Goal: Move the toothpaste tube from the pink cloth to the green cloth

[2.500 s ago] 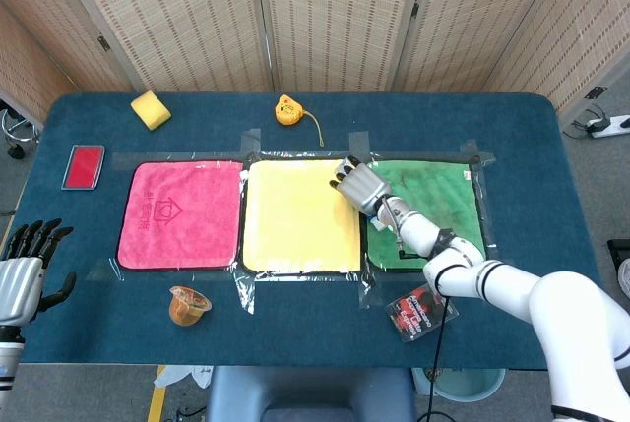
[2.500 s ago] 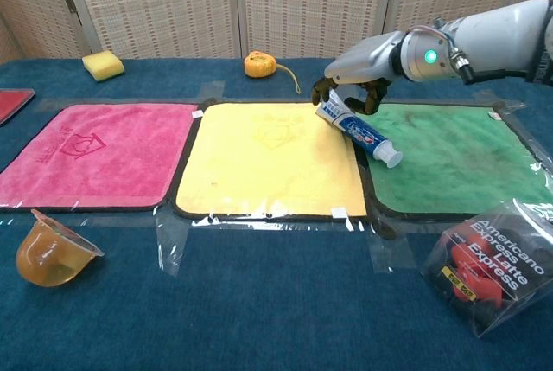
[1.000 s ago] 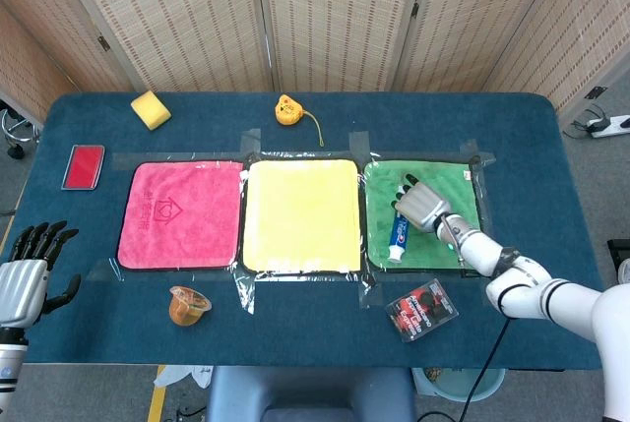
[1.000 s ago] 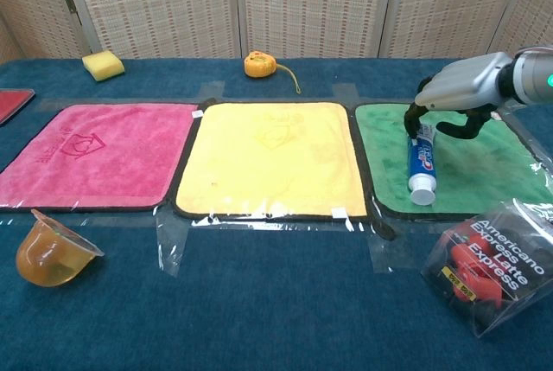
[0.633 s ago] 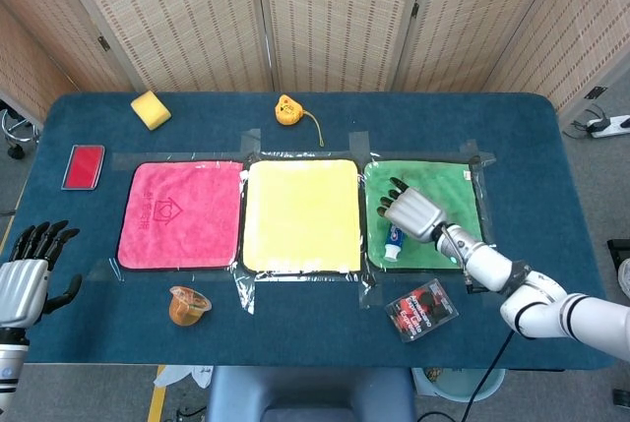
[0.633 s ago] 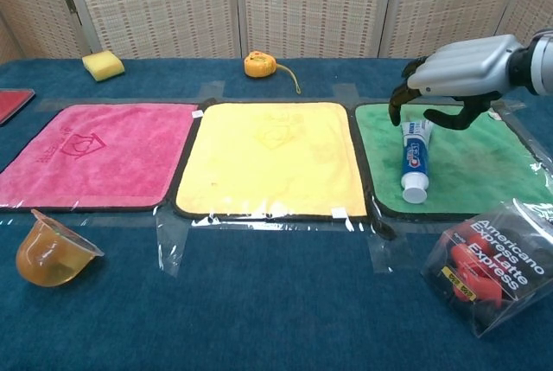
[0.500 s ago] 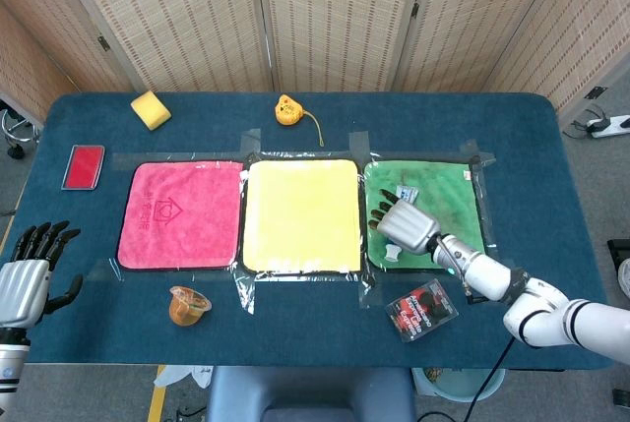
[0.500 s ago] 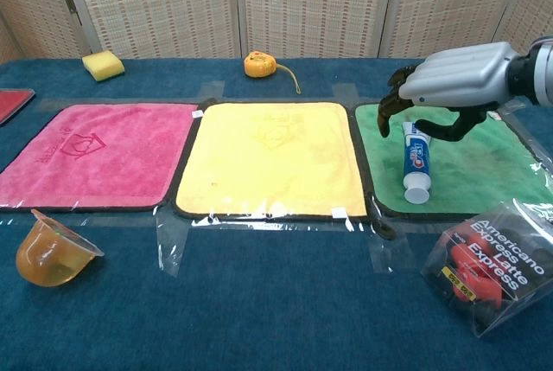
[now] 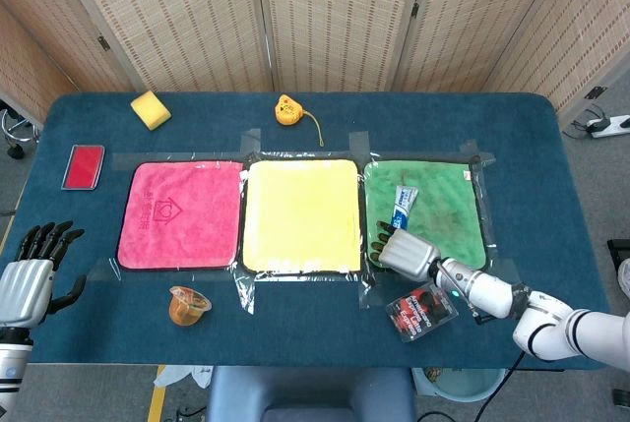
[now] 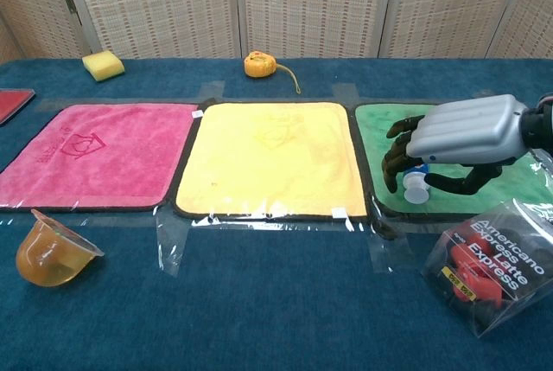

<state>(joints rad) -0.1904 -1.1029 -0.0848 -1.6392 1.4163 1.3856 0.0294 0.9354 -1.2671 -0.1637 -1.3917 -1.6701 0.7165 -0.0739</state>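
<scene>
1. Right hand: fingers loosely curled and apart, nothing held; positioned over the near edge of the green cloth.
2. Toothpaste tube: laid on the green cloth, free of the hand.
3. Left hand: fingers spread, nothing held, at the tabletop edge.
4. Pink cloth: bare.
</scene>
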